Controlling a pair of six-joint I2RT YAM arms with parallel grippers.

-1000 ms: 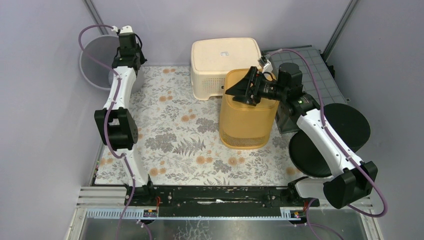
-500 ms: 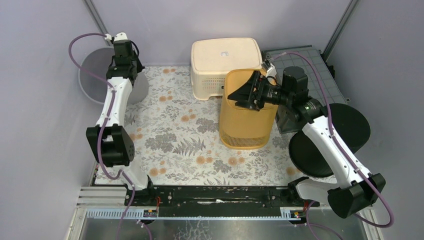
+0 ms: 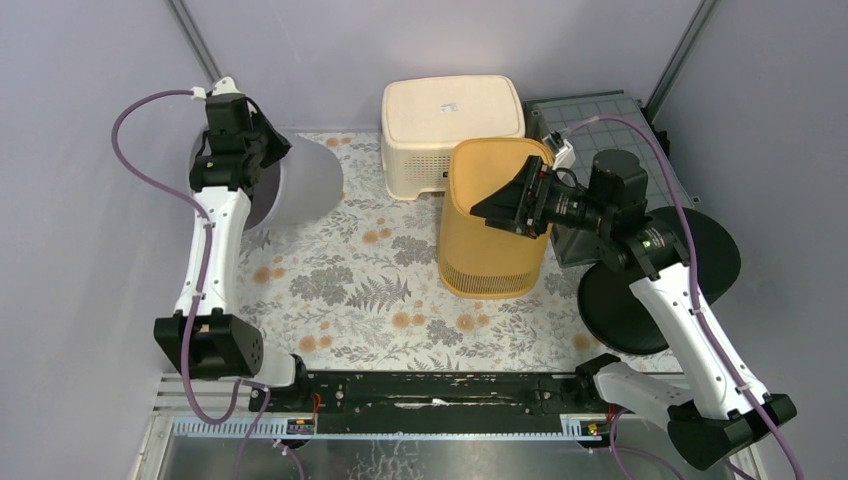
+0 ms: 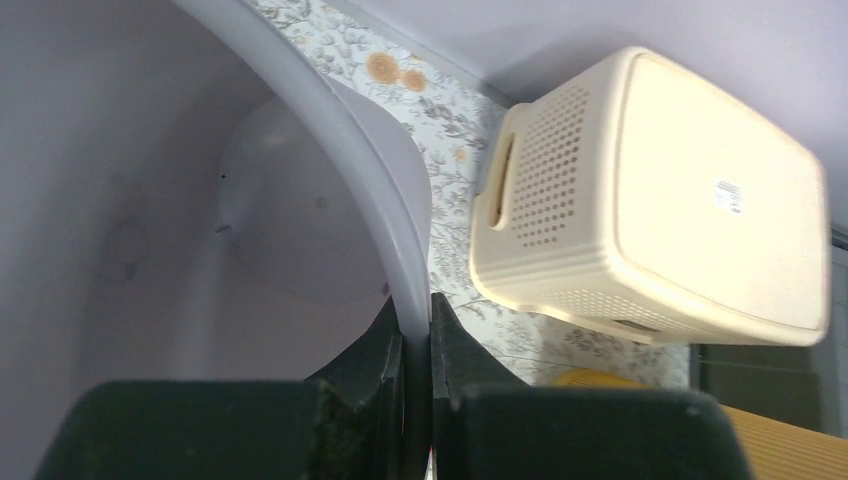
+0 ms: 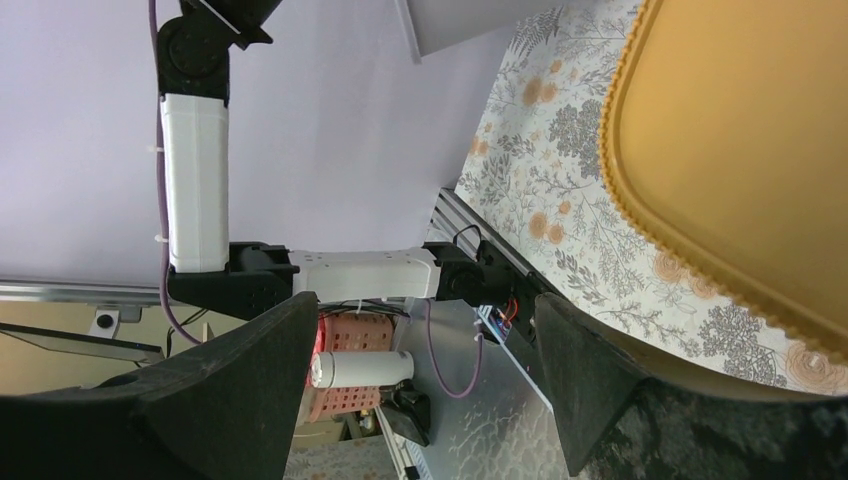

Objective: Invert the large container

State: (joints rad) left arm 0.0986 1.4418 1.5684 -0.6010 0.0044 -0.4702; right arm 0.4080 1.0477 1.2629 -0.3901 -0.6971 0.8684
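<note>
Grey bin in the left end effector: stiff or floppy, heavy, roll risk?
Probably light: the left end effector holds the grey bin tilted by a pinch on its rim alone. The wall looks thin at the clamp, so it may flex a bit. Round body, so likely to roll if released on its side.

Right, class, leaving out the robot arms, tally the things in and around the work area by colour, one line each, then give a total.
Grey round plastic bin: 1
Cream perforated plastic basket: 1
Yellow slotted plastic basket: 1
Black round container: 1
Dark grey gridded crate: 1
Total: 5
</note>
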